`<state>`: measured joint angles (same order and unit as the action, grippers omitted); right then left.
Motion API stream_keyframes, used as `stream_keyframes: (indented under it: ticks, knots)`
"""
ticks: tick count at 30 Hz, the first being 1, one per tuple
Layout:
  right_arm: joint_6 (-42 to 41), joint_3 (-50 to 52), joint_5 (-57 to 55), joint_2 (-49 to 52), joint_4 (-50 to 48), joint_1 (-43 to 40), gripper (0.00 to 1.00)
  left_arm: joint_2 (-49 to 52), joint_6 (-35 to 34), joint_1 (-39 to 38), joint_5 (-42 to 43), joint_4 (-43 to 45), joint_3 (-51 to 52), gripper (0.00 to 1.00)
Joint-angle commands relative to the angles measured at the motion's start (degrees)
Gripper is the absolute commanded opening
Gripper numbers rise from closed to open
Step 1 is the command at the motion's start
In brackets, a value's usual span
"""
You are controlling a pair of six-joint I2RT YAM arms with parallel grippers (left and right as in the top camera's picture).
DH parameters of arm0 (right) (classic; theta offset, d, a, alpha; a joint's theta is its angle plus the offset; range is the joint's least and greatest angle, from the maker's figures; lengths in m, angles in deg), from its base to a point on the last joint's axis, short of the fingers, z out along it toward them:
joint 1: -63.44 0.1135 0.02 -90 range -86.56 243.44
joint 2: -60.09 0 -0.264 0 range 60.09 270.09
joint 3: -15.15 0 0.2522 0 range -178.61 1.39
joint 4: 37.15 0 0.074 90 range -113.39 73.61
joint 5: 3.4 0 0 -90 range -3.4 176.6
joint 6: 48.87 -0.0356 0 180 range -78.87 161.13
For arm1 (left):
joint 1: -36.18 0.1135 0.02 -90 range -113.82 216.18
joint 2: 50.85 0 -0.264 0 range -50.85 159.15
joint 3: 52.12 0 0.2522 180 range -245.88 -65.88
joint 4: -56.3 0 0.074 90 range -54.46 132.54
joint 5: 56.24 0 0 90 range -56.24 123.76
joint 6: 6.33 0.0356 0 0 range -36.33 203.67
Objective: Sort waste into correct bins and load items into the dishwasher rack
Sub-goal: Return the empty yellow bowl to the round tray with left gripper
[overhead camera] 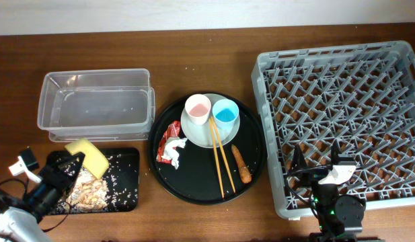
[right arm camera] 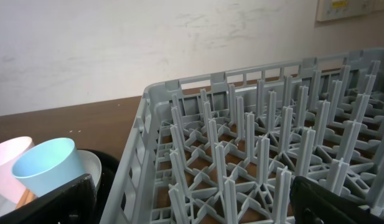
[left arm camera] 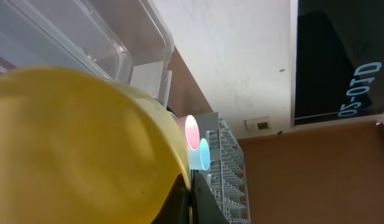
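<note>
My left gripper (overhead camera: 71, 160) is shut on the rim of the yellow bowl (overhead camera: 88, 154), tilted on edge over the shallow black tray (overhead camera: 126, 181), where brown scraps with white crumbs (overhead camera: 93, 188) lie. The bowl (left arm camera: 73, 149) fills the lower left of the left wrist view. The clear tub (overhead camera: 93, 104) sits behind the tray. On the round black tray (overhead camera: 254, 144), the pink cup (overhead camera: 198, 107) and blue cup (overhead camera: 225, 114) stand on the pale plate (overhead camera: 194, 128), with chopsticks (overhead camera: 222, 161), red wrapper (overhead camera: 172, 132), white tissue (overhead camera: 172, 151) and carrot stick (overhead camera: 241, 165). My right gripper (overhead camera: 316, 161) is open over the grey rack (overhead camera: 342, 87) front.
The rack (right arm camera: 260, 149) has upright pegs directly ahead of the right gripper's fingers. The cups (right arm camera: 45, 165) show at the left of the right wrist view. Bare wooden tabletop lies behind the tub and round tray.
</note>
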<state>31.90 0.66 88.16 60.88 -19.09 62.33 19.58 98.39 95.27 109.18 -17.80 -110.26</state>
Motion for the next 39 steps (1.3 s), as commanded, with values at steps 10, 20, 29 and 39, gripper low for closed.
stream_keyframes:
  ticks: [10,20,29,39]
  knots:
    - [-0.22,0.42,0.13,-0.44,0.02,-0.48,0.98,-0.17,-16.17,-29.99,-26.67,1.81,-16.96,0.00]
    - [-0.22,0.42,0.13,-0.44,0.02,-0.48,0.98,2.01,-24.35,-88.80,-70.55,14.97,-18.78,0.00]
    - [-0.22,0.42,0.13,-0.44,0.02,-0.48,0.99,20.20,-24.06,-103.25,-75.23,15.26,-18.78,0.00]
    - [-0.22,0.42,0.13,-0.44,0.04,-0.48,0.98,22.25,-24.09,-103.23,-75.21,9.68,-18.73,0.15]
